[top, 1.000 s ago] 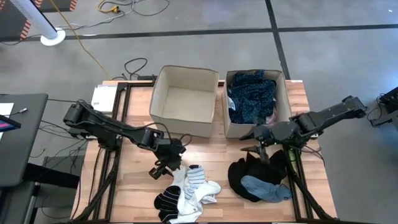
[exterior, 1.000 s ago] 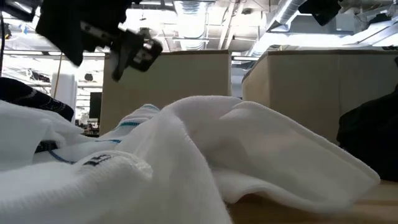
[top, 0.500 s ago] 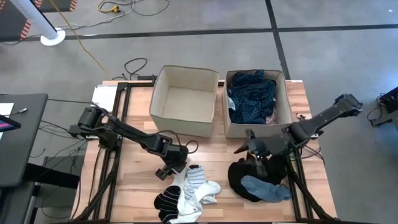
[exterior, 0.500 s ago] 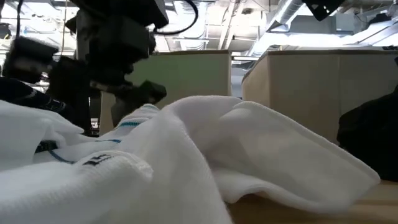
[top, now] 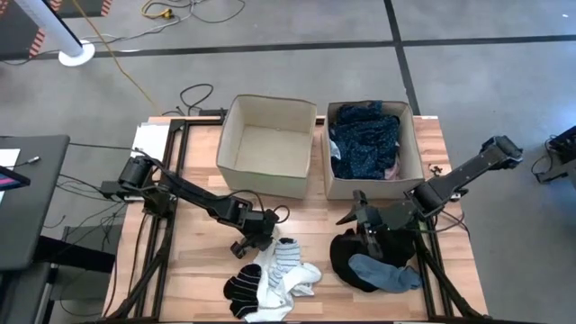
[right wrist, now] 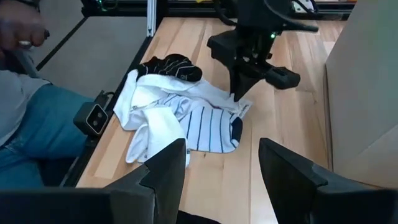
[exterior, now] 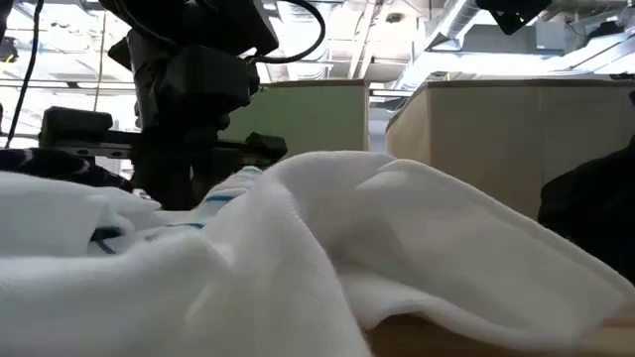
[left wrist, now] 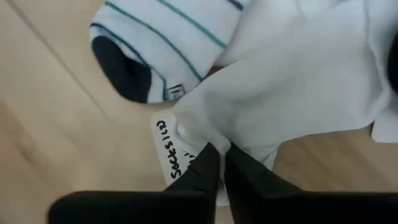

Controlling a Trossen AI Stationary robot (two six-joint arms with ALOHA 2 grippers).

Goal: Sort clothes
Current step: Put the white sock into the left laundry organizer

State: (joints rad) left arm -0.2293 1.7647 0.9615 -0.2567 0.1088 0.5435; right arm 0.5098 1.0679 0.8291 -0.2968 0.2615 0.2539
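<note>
left end effector (top: 259, 241): down on the counter at the upper edge of the sock pile, fingers (left wrist: 205, 174) pinched closed on a fold of the white sock (left wrist: 292, 93). you can see the cloth bunched right at the tips in the left wrist view

right end effector (top: 367, 221): fingers (right wrist: 168, 165) spread open, nothing in them, hanging high above the black piece

sock pile (top: 274, 279): front middle of the counter, kinda left of centre. white ones, a striped sock (top: 286, 254) with teal/navy lines and a dark toe, plus black socks (top: 241, 288) at the front left end

label (left wrist: 166, 148): little white tag under the left end effector's fingers with handwriting, looks like "Socks" plus something I can't read

black piece (top: 355, 256): crumpled heap front right, well apart from the socks

light blue piece (top: 382, 272): lying on top of the black piece, toward the front

left bin (top: 268, 148): beige, back of the counter, looks empty inside

right bin (top: 373, 148): beige, just beside the left one, holds a dark blue patterned garment (top: 362, 142) and a bit of pink at the right side

counter (top: 202, 261): light wood planks

person (right wrist: 28, 106): sitting past the counter edge in the right wrist view, grey top and jeans
</note>
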